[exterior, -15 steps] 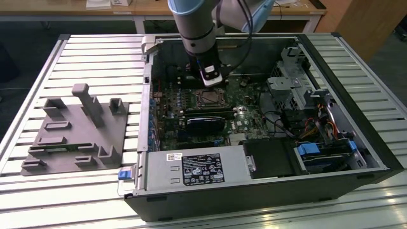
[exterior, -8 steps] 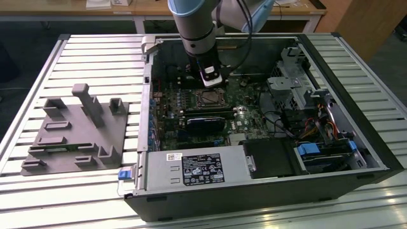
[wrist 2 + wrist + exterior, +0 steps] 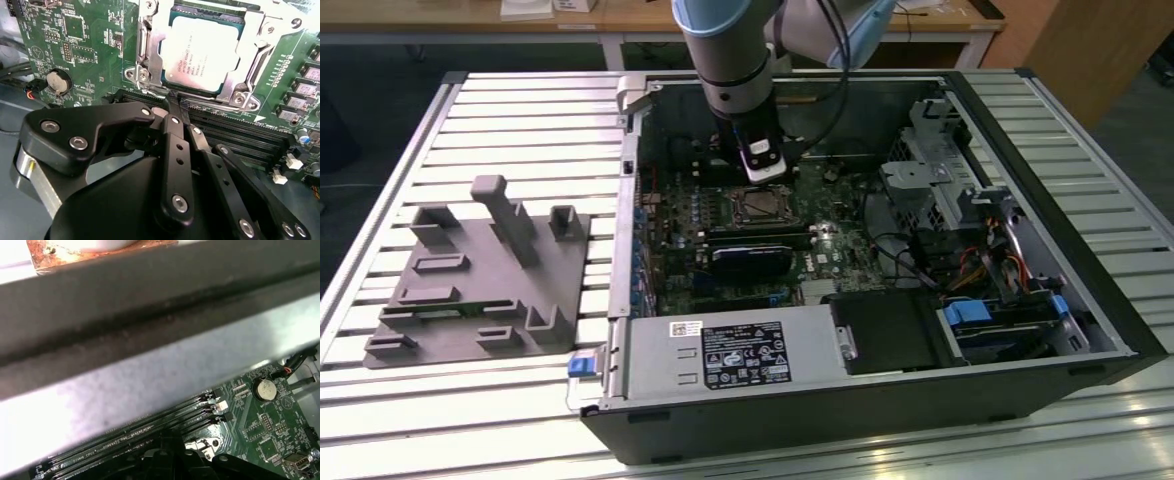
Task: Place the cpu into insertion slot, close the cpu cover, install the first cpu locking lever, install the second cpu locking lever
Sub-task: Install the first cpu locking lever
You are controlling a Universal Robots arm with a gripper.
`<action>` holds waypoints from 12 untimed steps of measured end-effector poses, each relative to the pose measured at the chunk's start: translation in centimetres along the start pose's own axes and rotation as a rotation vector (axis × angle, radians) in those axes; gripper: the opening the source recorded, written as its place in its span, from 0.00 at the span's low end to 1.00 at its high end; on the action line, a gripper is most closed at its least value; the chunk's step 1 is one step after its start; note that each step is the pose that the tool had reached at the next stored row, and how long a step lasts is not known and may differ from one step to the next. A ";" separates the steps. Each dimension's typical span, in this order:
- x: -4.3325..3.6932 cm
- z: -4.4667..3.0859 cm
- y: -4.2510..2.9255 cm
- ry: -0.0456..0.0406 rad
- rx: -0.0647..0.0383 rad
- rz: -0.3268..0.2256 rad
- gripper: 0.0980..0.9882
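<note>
The cpu [image 3: 200,52], its silvery-grey face up, lies in the insertion slot [image 3: 757,205] on the green motherboard. The cpu cover [image 3: 252,37], a silvery frame, lies flat around it. My gripper [image 3: 172,106] is shut, its black fingers pressed together with the tips at the socket's edge beside the long black memory slots [image 3: 235,135]. I cannot tell whether a thin locking lever is pinched there. In the exterior view the gripper [image 3: 769,180] hangs just behind the socket inside the open computer case. In the first wrist view the fingers [image 3: 170,460] point at the memory slots.
The case wall [image 3: 150,340] passes close by the wrist. A coin battery [image 3: 56,81] sits on the board near the socket. A silvery power supply [image 3: 734,355] and drive cages [image 3: 947,190] crowd the case. A grey fixture [image 3: 480,275] stands on the slatted table at the exterior view's left.
</note>
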State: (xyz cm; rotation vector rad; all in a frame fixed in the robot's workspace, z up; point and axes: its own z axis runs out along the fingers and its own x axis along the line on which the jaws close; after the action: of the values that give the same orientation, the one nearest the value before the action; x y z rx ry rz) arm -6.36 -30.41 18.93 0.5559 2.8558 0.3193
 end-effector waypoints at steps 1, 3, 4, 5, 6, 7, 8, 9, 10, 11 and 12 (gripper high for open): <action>-0.01 -0.06 0.02 0.0000 0.000 0.000 0.01; -0.07 -0.39 0.11 -0.0001 0.000 0.000 0.01; -0.11 -0.66 0.17 0.0000 0.000 0.000 0.01; -0.16 -0.89 0.24 0.0000 0.000 0.000 0.01; -0.20 -1.15 0.30 0.0000 0.000 0.000 0.01; -0.25 -1.41 0.37 0.0000 0.000 0.000 0.01; -0.29 -1.65 0.43 0.0000 0.000 0.000 0.01; -0.33 -1.89 0.49 0.0001 0.000 0.000 0.01; -0.37 -2.11 0.55 0.0000 0.000 0.000 0.01; -0.40 -2.28 0.60 0.0001 0.000 0.000 0.01; -0.42 -2.40 0.63 0.0001 0.000 0.000 0.01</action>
State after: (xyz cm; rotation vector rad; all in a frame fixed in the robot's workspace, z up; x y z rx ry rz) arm -6.36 -30.41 21.45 0.5558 2.8560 0.3188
